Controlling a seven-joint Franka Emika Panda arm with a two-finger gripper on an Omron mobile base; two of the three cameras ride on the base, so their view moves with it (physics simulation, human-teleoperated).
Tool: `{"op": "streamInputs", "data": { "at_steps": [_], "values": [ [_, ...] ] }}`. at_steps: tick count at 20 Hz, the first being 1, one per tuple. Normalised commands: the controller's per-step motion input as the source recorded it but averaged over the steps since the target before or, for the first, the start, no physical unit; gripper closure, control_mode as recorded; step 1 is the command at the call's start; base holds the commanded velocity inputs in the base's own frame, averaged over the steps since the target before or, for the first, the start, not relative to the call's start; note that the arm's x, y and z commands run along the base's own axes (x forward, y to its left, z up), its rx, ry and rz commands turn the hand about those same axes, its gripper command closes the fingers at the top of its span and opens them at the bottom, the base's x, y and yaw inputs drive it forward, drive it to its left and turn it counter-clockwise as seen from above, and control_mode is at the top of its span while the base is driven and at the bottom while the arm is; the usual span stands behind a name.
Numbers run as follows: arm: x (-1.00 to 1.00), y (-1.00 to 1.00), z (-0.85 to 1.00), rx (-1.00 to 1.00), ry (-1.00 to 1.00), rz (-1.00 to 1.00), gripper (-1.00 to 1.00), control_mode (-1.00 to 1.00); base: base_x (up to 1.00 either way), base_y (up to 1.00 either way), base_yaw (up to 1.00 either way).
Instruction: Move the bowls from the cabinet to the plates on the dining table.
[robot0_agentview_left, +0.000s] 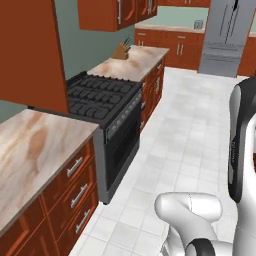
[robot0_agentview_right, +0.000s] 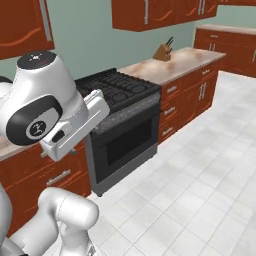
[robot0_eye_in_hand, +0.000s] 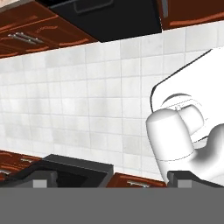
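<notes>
A white tiled floor (robot0_agentview_left: 200, 115) takes up most of the kitchen and runs back to a tall steel fridge (robot0_agentview_left: 225, 37) at the far end. Along the wall on the left stands a long run of red-brown drawer units under a beige marble counter (robot0_agentview_left: 30, 145), which is split in two by a black stove (robot0_agentview_left: 100, 95) with dark grates on top and a glass oven door below. The far stretch of counter (robot0_agentview_left: 132, 62) lies beyond the stove. High on the grey-green wall above that far stretch hangs the cabinet (robot0_agentview_left: 107, 15), reddish-brown, with its doors closed and its long vertical grey bar handles in sight (the right base view shows it at the top too (robot0_agentview_right: 150, 12)). A nearer wall unit (robot0_agentview_left: 30, 50) of the same wood hangs above the near counter, just this side of the stove. The white arm (robot0_agentview_right: 45, 105) is folded high, beside the stove and well below the cabinet, touching neither. A wooden knife block (robot0_agentview_left: 121, 51) sits on the far counter against the wall, with dark handles sticking up. In the hand view the camera looks down over floor tiles toward drawer fronts (robot0_eye_in_hand: 30, 37) and the black oven door. The pincer (robot0_eye_in_hand: 131, 175) is spread wide, with nothing between its two dark tips.
</notes>
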Motion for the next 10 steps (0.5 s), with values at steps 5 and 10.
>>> {"op": "streamInputs", "data": {
  "at_steps": [5,10],
  "values": [
    [0.0,0.0,0.0,0.0,0.0,0.0,-1.0,1.0,0.0,-0.05,0.24],
    [0.0,0.0,0.0,0.0,0.0,0.0,-1.0,1.0,0.0,-0.05,0.24]
  ]
}}
